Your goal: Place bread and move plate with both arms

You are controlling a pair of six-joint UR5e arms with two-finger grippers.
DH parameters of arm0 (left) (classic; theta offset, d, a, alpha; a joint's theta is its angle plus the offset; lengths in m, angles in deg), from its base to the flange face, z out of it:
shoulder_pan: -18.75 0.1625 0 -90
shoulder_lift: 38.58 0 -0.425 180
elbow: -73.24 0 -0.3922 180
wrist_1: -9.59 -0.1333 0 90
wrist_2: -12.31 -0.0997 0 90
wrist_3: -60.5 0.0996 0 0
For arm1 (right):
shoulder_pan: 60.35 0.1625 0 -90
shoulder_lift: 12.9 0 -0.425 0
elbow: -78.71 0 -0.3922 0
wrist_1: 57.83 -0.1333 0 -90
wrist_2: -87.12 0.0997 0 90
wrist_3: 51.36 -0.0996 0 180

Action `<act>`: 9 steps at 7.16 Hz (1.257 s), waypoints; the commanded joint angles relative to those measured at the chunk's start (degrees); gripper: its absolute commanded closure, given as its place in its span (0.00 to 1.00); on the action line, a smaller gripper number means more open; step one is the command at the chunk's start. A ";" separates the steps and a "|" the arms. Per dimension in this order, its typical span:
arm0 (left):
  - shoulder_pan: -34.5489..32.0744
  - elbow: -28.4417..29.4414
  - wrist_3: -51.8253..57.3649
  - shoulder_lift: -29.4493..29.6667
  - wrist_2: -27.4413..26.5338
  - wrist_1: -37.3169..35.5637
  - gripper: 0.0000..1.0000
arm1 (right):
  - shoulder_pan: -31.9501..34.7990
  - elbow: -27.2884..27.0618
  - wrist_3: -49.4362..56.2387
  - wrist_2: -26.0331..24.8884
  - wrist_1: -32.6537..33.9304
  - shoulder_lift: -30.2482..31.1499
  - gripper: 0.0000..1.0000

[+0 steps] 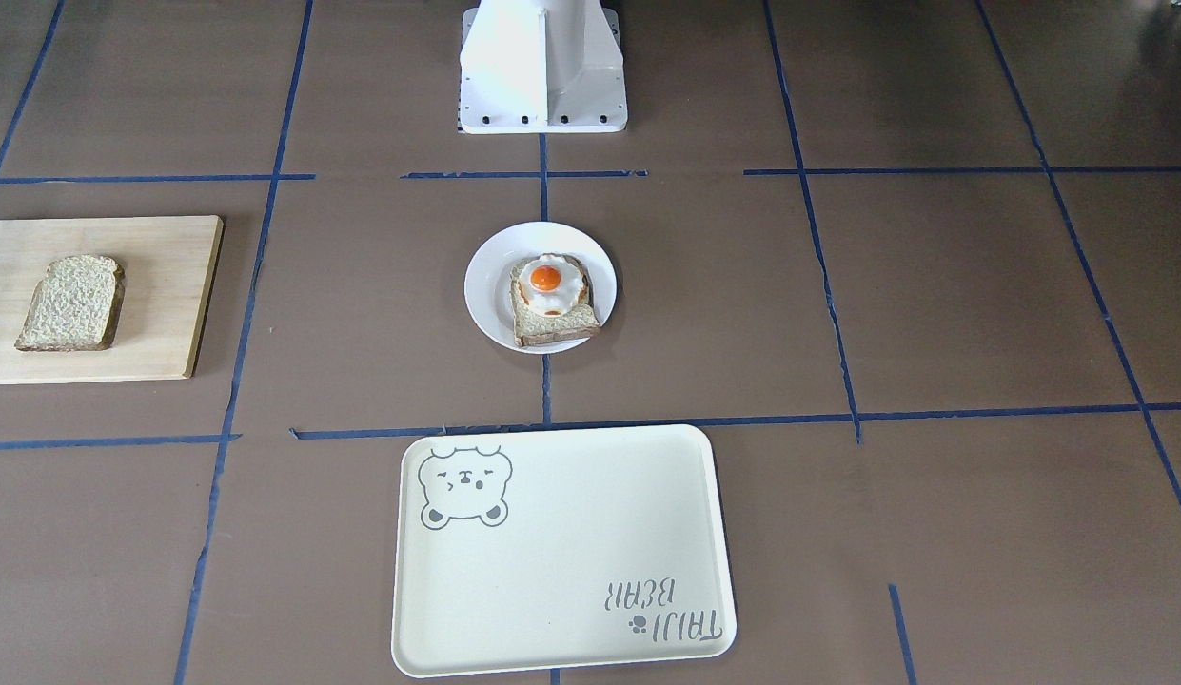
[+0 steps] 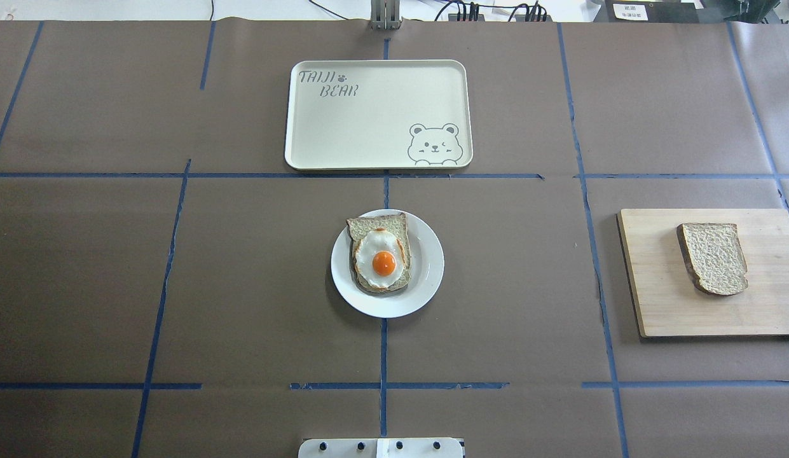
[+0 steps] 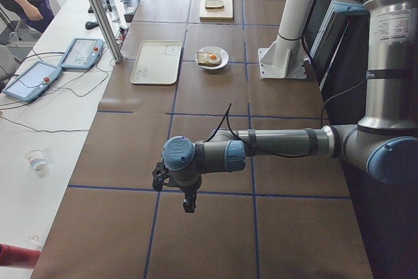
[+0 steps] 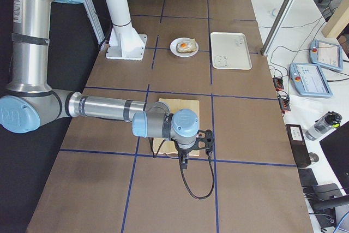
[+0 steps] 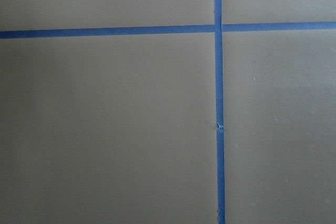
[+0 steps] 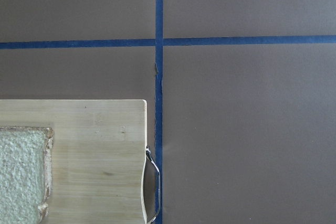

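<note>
The plain bread slice (image 2: 713, 257) lies flat on a wooden cutting board (image 2: 655, 286) at the table's right; it also shows in the front view (image 1: 71, 303) and the right wrist view (image 6: 21, 177). The small white plate (image 2: 426, 280) sits mid-table and carries a toasted slice with a fried egg (image 2: 381, 254). My left gripper (image 3: 189, 204) hangs over bare table far left of the plate. My right gripper (image 4: 184, 163) hangs just past the board's outer edge. Both show only in side views, and both are open.
A cream rectangular tray with a bear drawing (image 2: 369, 127) lies beyond the plate, on the far side of the table. The white robot base (image 1: 542, 67) stands on the near side of the plate. Blue tape lines cross the brown table. A metal handle (image 6: 152, 182) is on the board's edge.
</note>
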 commanded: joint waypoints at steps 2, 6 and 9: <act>0.00 0.06 0.01 -0.10 0.00 0.02 0.00 | 0.05 -0.16 -0.50 -0.24 -0.09 -0.26 0.00; 0.00 -0.20 -0.08 -0.10 0.00 0.10 0.00 | 0.05 -0.16 -0.68 -0.42 -0.09 -0.43 0.00; 0.00 -0.81 -0.08 -0.10 0.00 0.02 0.00 | -0.04 -0.25 -0.85 -0.24 -0.09 -0.70 0.00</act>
